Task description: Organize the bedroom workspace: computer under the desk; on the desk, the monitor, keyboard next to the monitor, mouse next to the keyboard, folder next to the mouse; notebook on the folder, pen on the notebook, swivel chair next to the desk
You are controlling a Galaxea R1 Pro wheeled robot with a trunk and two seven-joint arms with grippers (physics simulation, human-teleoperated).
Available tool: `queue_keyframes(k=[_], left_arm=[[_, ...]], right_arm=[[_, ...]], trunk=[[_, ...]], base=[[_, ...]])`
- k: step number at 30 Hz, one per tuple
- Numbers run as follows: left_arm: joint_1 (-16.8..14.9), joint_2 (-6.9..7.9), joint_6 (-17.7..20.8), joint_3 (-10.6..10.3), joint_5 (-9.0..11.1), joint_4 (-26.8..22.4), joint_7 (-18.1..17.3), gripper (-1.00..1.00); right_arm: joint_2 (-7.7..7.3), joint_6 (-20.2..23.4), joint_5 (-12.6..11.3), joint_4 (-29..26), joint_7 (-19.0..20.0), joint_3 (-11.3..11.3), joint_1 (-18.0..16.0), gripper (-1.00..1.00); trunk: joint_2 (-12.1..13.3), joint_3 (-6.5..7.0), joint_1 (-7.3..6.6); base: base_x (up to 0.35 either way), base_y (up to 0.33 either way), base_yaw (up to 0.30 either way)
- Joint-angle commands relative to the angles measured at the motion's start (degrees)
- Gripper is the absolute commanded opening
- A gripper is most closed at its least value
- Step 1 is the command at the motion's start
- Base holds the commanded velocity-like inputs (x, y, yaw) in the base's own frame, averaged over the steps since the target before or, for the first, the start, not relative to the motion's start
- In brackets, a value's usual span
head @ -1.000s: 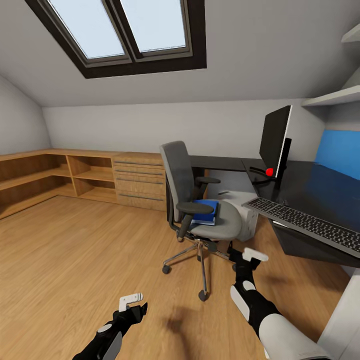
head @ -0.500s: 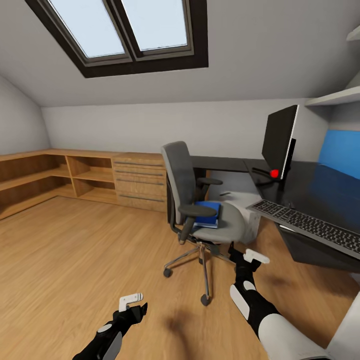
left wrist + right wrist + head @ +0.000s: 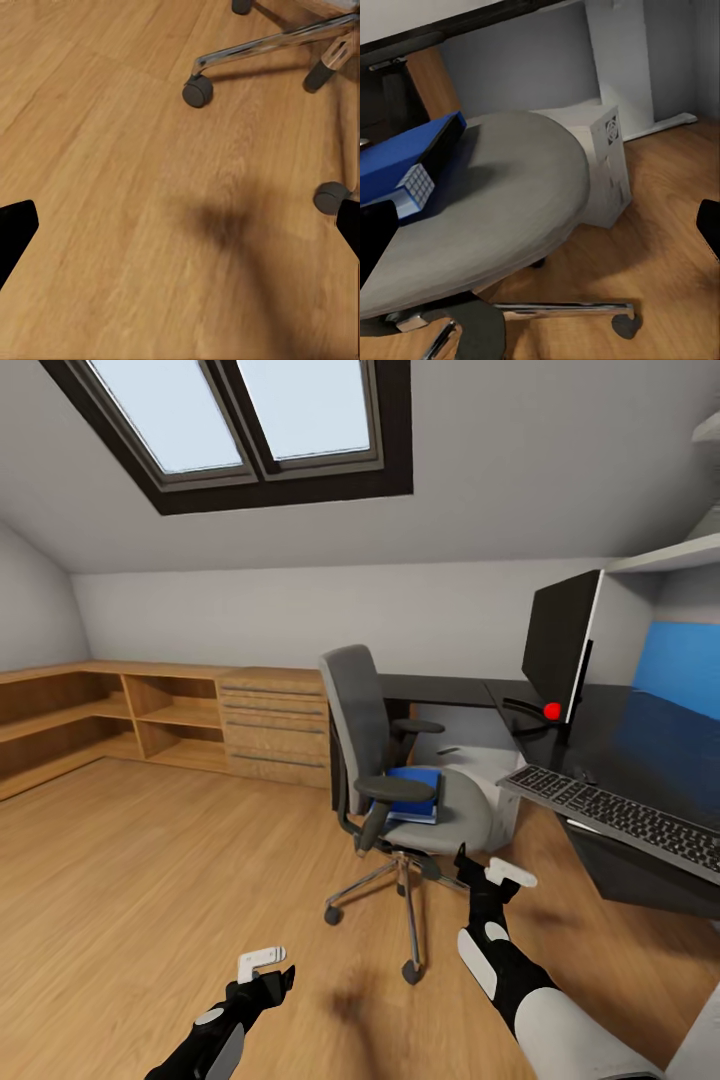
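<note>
Floorboards (image 3: pixel 150 880) are lying bare across the left and near side, giving wide room beside the swivel chair (image 3: pixel 400 780), which is standing just left of the desk (image 3: pixel 640 735). On its seat the blue folder (image 3: pixel 412 792) is sitting near the seat's far edge. The keyboard (image 3: pixel 625 817) is overhanging the desk's near edge, with the monitor (image 3: pixel 562 642) farther back. The computer (image 3: pixel 604 161) is standing under the desk, just right of the seat. The left gripper (image 3: pixel 262 965) is hanging low over the floor, fingers spread wide and empty. The right gripper (image 3: pixel 490 875) is hovering just short of the seat's near rim, likewise wide apart and empty.
</note>
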Motion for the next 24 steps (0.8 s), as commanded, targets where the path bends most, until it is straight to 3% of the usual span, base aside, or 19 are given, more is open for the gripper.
queue_keyframes(k=[1,13,24], left_arm=[[-0.02,-0.05,-0.02,0.35,0.5,0.02,-0.39,1.0],[-0.02,-0.05,-0.01,0.35,0.5,0.02,-0.39,1.0],[-0.02,-0.05,-0.02,0.27,0.5,0.02,-0.39,1.0]], right_arm=[[-0.04,-0.21,-0.41,0.04,-0.41,0.48,-0.05,1.0],[-0.01,-0.22,-0.41,0.06,-0.41,0.5,-0.05,1.0],[1.16,-0.27,-0.34,0.0,-0.41,0.57,-0.05,1.0]], trunk=[[-0.02,0.0,-0.01],[-0.02,0.69,-0.01],[-0.02,0.79,-0.01]], base=[[0.007,0.002,-0.164],[0.001,0.0,-0.183],[0.0,0.0,-0.036]])
